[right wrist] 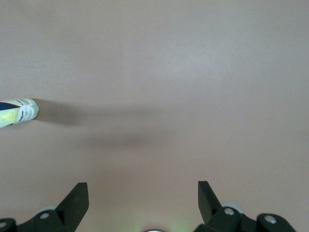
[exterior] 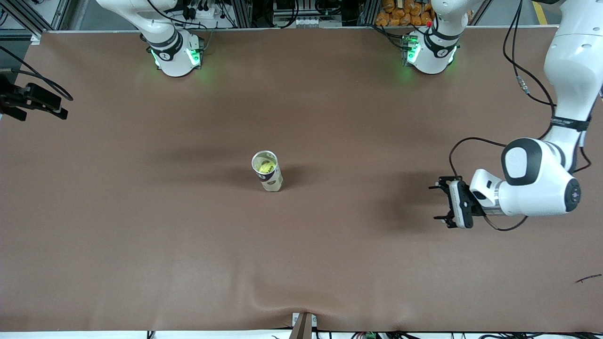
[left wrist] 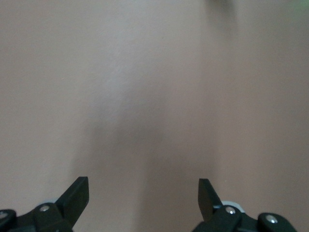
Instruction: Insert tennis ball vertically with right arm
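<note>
From across the table, the tennis ball can stands upright about mid-table, well apart from every edge, and a yellow tennis ball already sits down inside its open mouth; I can see no loose ball anywhere on the brown surface. The right gripper hangs at the table edge at the right arm's end, well apart from the can, and the left gripper hovers over the table toward the left arm's end, its arm moving, claw spread with nothing in it. In the left wrist view the left gripper shows both black fingers wide apart over bare tabletop. In the right wrist view the right gripper is likewise released and carrying nothing, with the can just in frame at a distance, yellow-green showing through its clear wall. To my eye the insertion looks done, so the care now is to leave the can alone: any further move by the right arm should keep high and away from the tall, narrow tube, which I'd expect to tip at a light sideways knock, and if another ball is meant to go in, it should come straight down over the mouth
</note>
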